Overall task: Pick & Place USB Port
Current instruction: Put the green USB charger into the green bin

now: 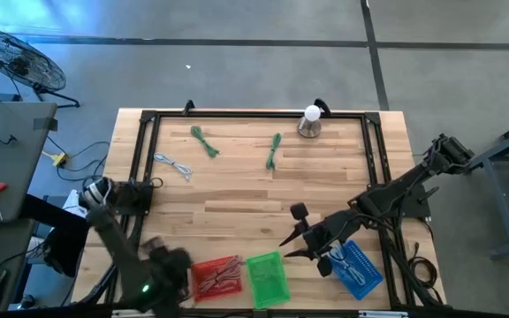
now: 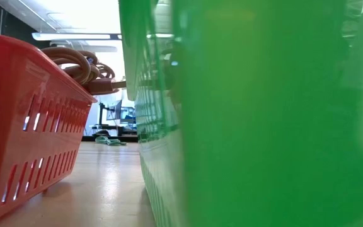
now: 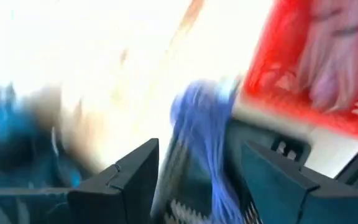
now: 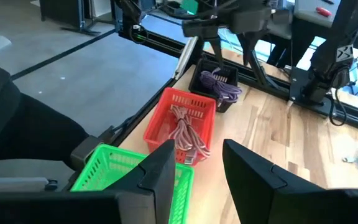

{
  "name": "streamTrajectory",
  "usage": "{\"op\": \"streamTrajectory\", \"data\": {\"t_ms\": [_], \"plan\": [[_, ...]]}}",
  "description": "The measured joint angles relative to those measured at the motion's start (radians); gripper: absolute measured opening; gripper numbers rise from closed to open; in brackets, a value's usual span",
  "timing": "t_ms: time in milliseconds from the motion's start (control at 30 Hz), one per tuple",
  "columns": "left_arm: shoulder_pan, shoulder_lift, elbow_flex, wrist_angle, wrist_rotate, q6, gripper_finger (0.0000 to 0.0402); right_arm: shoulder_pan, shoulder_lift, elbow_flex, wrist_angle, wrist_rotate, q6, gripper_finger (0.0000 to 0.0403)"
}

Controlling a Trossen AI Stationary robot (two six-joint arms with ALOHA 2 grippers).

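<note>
Four small baskets stand along the table's near edge: a black one (image 4: pixel 218 81) holding a coiled purple cable (image 4: pixel 224 87), a red one (image 1: pixel 216 275) with pinkish cables, a green one (image 1: pixel 268 278), and a blue one (image 1: pixel 359 269) holding a white cable (image 1: pixel 336 259). My left gripper (image 4: pixel 235 53) hovers open just above the black basket; in its wrist view the purple cable (image 3: pixel 207 140) shows between the spread fingers. My right gripper (image 1: pixel 292 247) is open above the table, between the green and blue baskets. Two green cables (image 1: pixel 204 141) (image 1: pixel 274 150) and a white cable (image 1: pixel 173 165) lie on the far half.
A black frame (image 1: pixel 254 115) borders the work area. A small metal stand with a white ball (image 1: pixel 310 122) sits at the far edge. The middle of the table (image 1: pixel 237 199) is bare wood. In the low view the green basket (image 2: pixel 263 113) fills most of the picture.
</note>
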Motion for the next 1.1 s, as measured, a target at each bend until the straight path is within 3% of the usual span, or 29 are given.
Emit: {"op": "streamTrajectory", "data": {"t_ms": [67, 233, 467, 800, 1000, 1100], "plan": [[0.041, -0.026, -0.008, 0.006, -0.119, 0.25, 0.0217, -0.006, 0.0, 0.0, -0.001, 0.0, -0.008, 0.0126], [0.194, -0.056, -0.035, -0.007, -0.41, 0.651, 0.0217, -0.008, 0.0, 0.001, -0.024, -0.003, -0.013, 0.0126], [0.498, -0.097, -0.139, -0.006, -0.583, 1.041, 0.0217, -0.008, 0.0, 0.001, -0.067, -0.004, -0.014, 0.0126], [1.039, -0.122, -0.376, 0.04, -0.619, 1.387, 0.0217, -0.008, 0.0, 0.001, -0.122, -0.003, 0.018, 0.0126], [1.297, -0.126, -0.514, 0.256, -0.391, 1.698, 0.0217, -0.008, 0.0, 0.001, -0.121, 0.013, 0.02, 0.0126], [1.37, -0.126, -0.552, 0.341, -0.362, 1.805, 0.0217, -0.013, 0.0, 0.001, -0.121, 0.015, 0.019, 0.0126]]}}
